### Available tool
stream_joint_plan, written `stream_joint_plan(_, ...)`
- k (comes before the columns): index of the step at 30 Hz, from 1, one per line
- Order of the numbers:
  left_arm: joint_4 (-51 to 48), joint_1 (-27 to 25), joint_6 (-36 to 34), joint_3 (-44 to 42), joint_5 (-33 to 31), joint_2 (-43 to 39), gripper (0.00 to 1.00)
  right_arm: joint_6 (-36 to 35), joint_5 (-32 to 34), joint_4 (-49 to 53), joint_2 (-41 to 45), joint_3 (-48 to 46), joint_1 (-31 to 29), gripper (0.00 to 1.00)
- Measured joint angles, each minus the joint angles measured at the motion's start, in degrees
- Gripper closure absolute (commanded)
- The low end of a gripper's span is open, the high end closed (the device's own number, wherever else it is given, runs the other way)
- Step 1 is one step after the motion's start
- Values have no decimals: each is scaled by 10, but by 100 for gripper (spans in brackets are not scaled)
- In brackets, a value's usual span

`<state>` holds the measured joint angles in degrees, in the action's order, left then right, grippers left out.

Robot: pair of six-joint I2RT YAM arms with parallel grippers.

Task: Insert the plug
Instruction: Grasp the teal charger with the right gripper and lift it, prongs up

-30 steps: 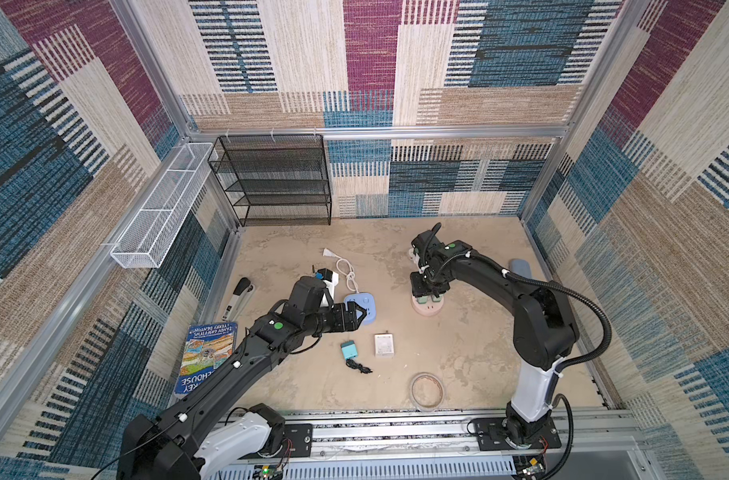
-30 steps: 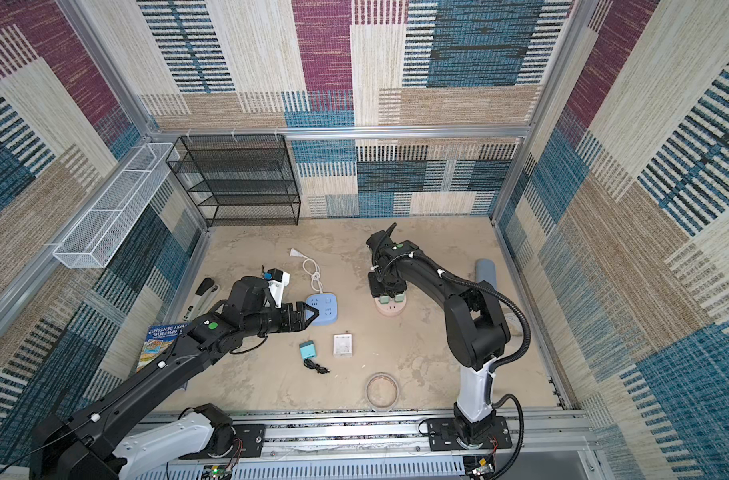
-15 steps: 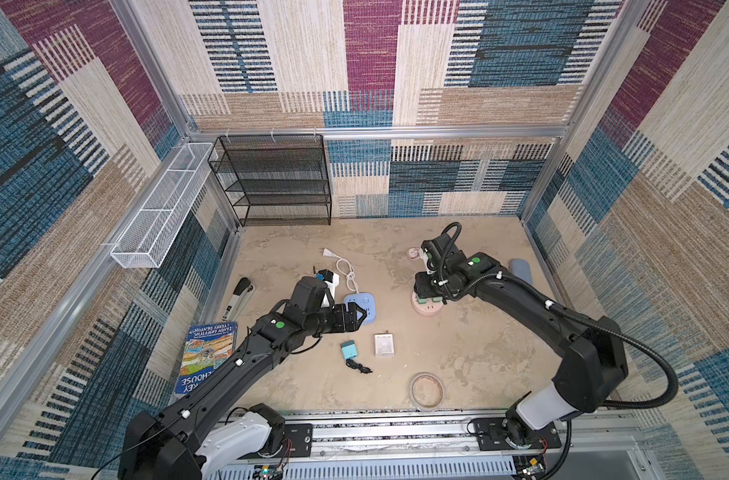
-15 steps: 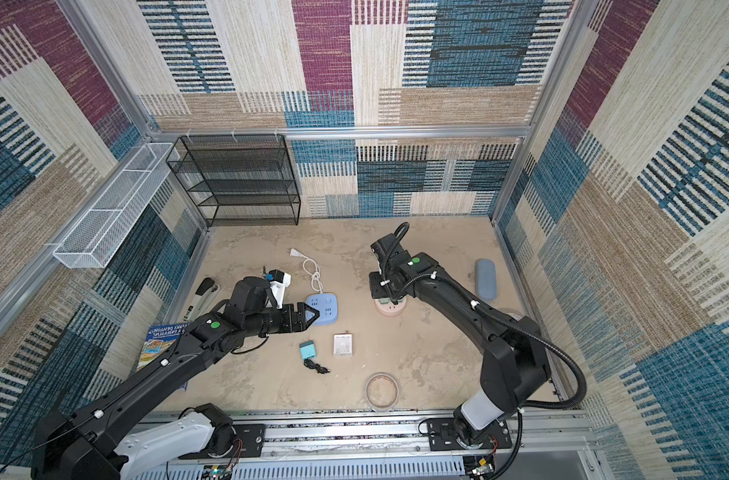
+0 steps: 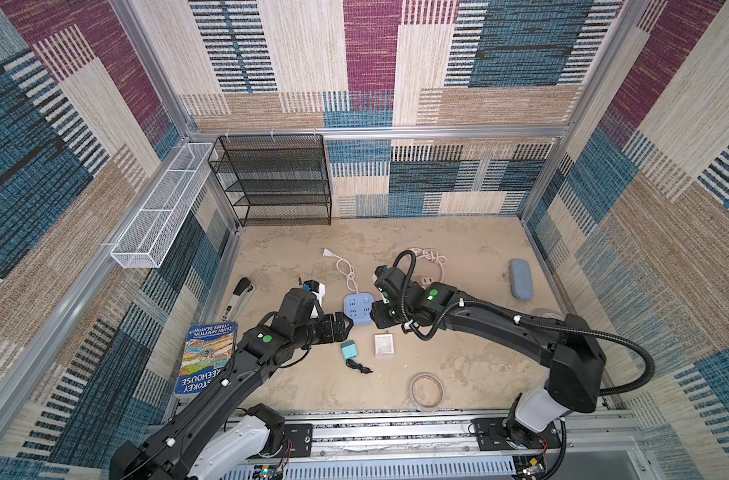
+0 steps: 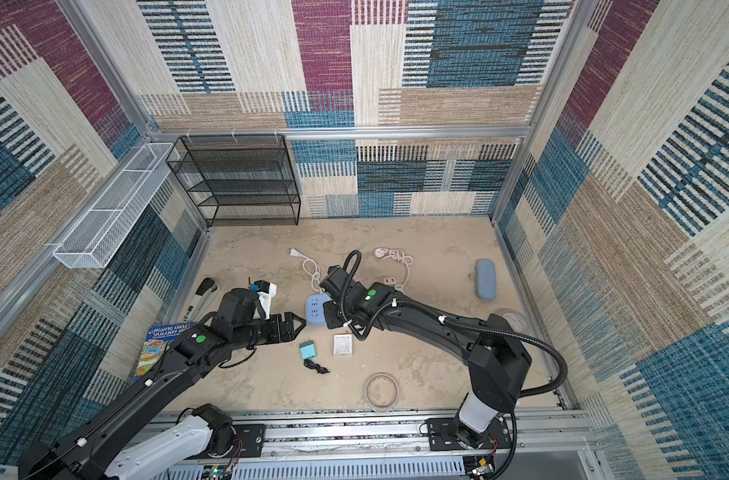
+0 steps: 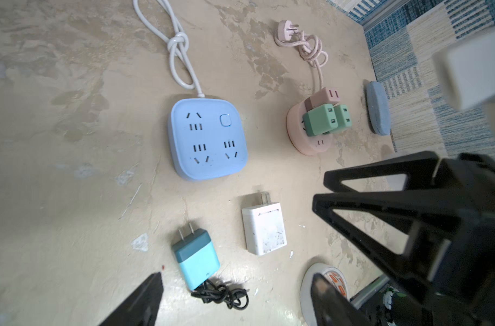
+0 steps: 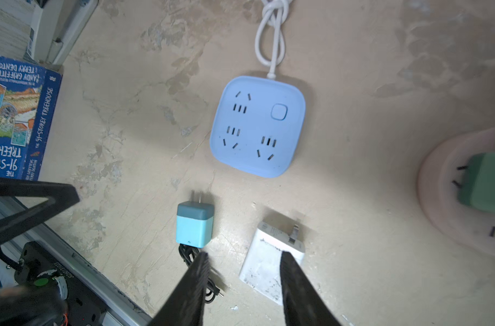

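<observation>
White plug (image 8: 264,254) loose, just beside right tool (image 8: 244,255), jaws parted.

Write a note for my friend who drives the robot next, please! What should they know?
Left gripper: open, empty, next to the blue power strip.
Right gripper: open, empty, hovering by the white charger.
Teal charger and white charger lie loose on the table, prongs roughly towards the strip.
Done: two green plugs and a pink one are in the pink strip; all the blue strip's sockets are empty.
Left: grasp a charger, probably the white one, and push its prongs into the strip.
</observation>
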<state>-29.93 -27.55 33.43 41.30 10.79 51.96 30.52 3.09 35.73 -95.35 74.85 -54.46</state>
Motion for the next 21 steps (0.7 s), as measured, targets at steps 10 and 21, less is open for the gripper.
stream_joint_plan(10, -64, 77, 24, -35, -1, -113, 11, 4, -18, -28, -109, 20, -51, 38)
stream_joint_plan(21, -82, 114, 26, -40, 30, -116, 11, 4, -46, -38, -170, 49, -68, 40)
